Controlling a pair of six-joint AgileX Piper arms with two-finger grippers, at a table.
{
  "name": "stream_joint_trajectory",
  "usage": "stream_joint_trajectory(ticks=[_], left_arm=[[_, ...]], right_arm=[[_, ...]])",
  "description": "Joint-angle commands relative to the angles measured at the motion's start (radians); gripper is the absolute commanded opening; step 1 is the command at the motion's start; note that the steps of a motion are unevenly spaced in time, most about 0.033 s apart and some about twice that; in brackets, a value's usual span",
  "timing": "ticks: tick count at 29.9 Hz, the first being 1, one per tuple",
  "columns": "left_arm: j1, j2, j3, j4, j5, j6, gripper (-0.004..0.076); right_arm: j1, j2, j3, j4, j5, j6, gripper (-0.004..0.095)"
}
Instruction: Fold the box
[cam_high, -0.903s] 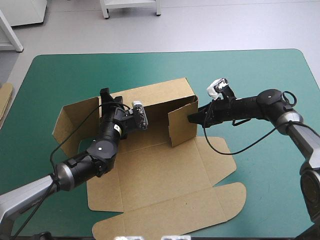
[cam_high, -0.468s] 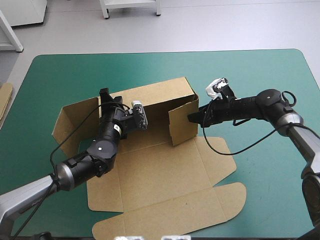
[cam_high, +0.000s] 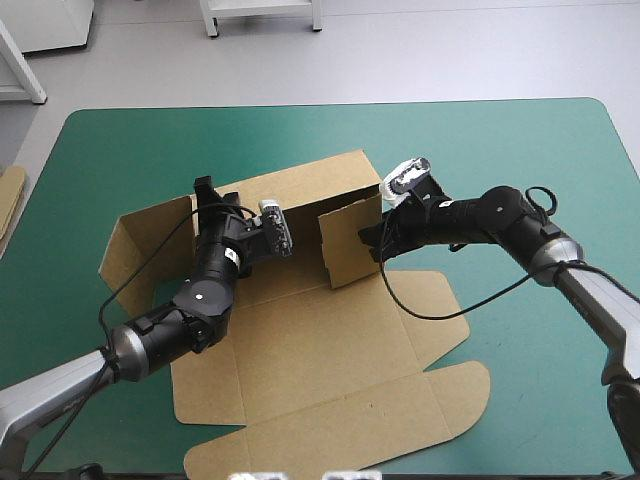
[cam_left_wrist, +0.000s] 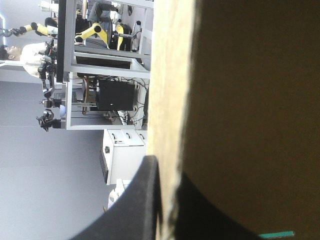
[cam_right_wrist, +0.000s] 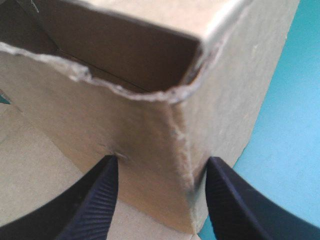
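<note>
Box (cam_high: 330, 350) half raised, left hand (cam_high: 206, 192) clamping its wall, right hand (cam_right_wrist: 161, 165) spread astride corner.

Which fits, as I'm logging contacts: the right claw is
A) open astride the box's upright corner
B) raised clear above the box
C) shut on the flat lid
A: in the wrist view the right claw stands open, one finger on each side of the box corner.
</note>
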Motion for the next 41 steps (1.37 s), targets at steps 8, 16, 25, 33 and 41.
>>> stream_joint_trajectory(ticks=[8, 16, 25, 33, 41], left_arm=[[-0.005, -0.024, -0.023, -0.006, -0.019, -0.028, -0.0009], [-0.005, -0.024, -0.023, -0.006, -0.011, -0.028, -0.0009], [-0.005, -0.024, -0.023, -0.006, -0.011, -0.044, -0.0009], [-0.005, -0.024, -0.023, -0.006, -0.011, -0.044, -0.0009], [-0.005, -0.024, -0.023, -0.01, -0.011, -0.044, -0.0009]], right_arm=[[0.045, -0.066, 0.02, 0.023, -0.137, 0.039, 0.0431], [0.131, -0.08, 0.027, -0.121, -0.301, 0.135, 0.0432], [0.137, -0.08, 0.074, -0.101, -0.459, 0.127, 0.0433], [0.141, -0.08, 0.078, -0.078, -0.523, 0.115, 0.0433], [0.242, -0.064, 0.078, -0.059, -0.654, 0.085, 0.0431]])
